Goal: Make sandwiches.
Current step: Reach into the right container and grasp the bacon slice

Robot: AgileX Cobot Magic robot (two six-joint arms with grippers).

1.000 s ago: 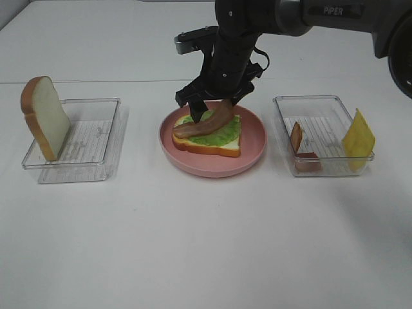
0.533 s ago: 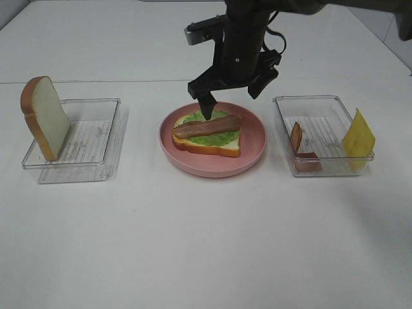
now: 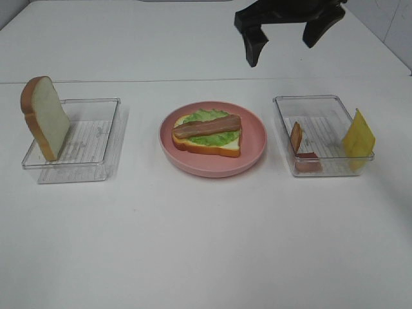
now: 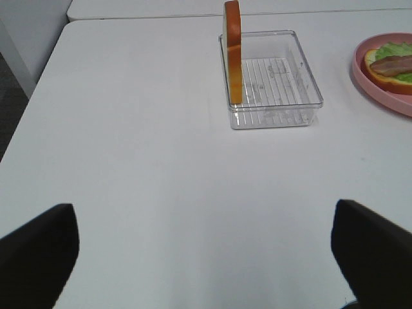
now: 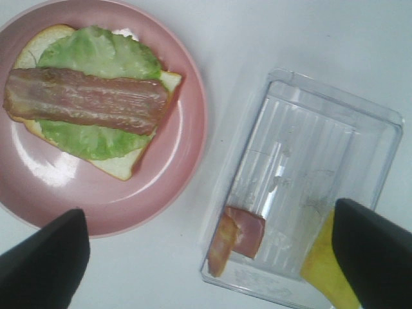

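Note:
The sandwich stack (image 3: 206, 135) lies on a pink plate (image 3: 212, 168): one bread slice, green lettuce and a bacon strip (image 5: 84, 100) on top. High above and behind the plate's right side, my right gripper (image 3: 286, 35) hangs open with nothing in it. Its wrist view looks down on the plate (image 5: 187, 187) and the right tray (image 5: 335, 129). My left gripper (image 4: 206, 257) is open and empty over bare table, well short of the left tray (image 4: 270, 84). A second bread slice (image 3: 45, 116) stands upright in that tray. The exterior view does not show the left gripper.
The clear right tray (image 3: 322, 100) holds small bacon pieces (image 3: 299, 145) and a yellow cheese square (image 3: 358, 138) leaning on its right side. The clear left tray (image 3: 96, 138) holds only the standing bread slice (image 4: 233, 51). White table lies all around.
The right gripper let go of the bacon strip, which now lies flat on the lettuce. It then rose and drew back to the right, jaws wide. The left arm has not moved.

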